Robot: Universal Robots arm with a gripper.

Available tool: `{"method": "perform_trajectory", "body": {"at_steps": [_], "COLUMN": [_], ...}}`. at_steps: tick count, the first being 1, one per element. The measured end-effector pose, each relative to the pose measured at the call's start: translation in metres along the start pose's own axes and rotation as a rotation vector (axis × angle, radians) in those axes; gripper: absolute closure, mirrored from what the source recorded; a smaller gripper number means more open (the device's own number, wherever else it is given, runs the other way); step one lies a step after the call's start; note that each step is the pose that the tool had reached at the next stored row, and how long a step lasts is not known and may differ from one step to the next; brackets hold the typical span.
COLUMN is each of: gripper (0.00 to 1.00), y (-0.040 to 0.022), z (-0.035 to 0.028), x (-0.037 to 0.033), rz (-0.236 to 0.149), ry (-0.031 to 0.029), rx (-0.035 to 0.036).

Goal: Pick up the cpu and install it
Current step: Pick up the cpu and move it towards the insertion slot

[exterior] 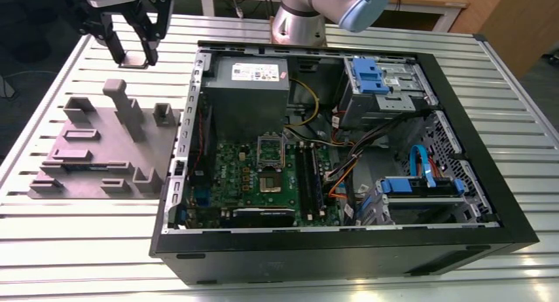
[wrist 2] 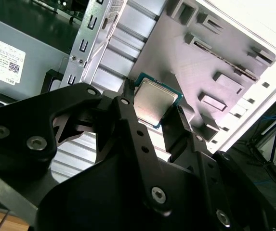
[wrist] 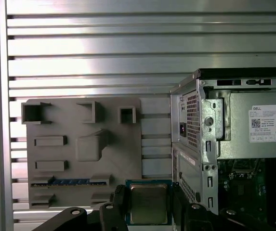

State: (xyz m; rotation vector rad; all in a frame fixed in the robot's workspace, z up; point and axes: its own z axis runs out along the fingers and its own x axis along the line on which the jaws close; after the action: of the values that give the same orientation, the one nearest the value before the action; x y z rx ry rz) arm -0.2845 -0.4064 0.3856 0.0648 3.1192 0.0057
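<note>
Our gripper [exterior: 133, 53] clamps the cpu [wrist 2: 153, 102] by its edges, over the table [exterior: 88, 249] at the exterior view's left of the computer case [exterior: 349, 249]. So thin a grip, we judge, could let it tilt and seat crookedly.

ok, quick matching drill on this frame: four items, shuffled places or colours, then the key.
Items:
1. cpu
2. grey fixture
3. power supply
4. drive caddies

Descriptions:
A. blue
B. inside the case, with a white label
C. between the fingers of the claw
D. on the slatted table, outside the case

Pairs: 1-C, 2-D, 3-B, 4-A
</note>
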Motion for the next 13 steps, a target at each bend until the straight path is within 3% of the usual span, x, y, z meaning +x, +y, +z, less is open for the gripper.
{"method": "perform_trajectory", "body": {"at_steps": [13], "gripper": [0.53], "y": [0.0002], "z": [0.0001], "x": [-0.006], "rz": [0.0], "ry": [0.0], "rx": [0.0]}}
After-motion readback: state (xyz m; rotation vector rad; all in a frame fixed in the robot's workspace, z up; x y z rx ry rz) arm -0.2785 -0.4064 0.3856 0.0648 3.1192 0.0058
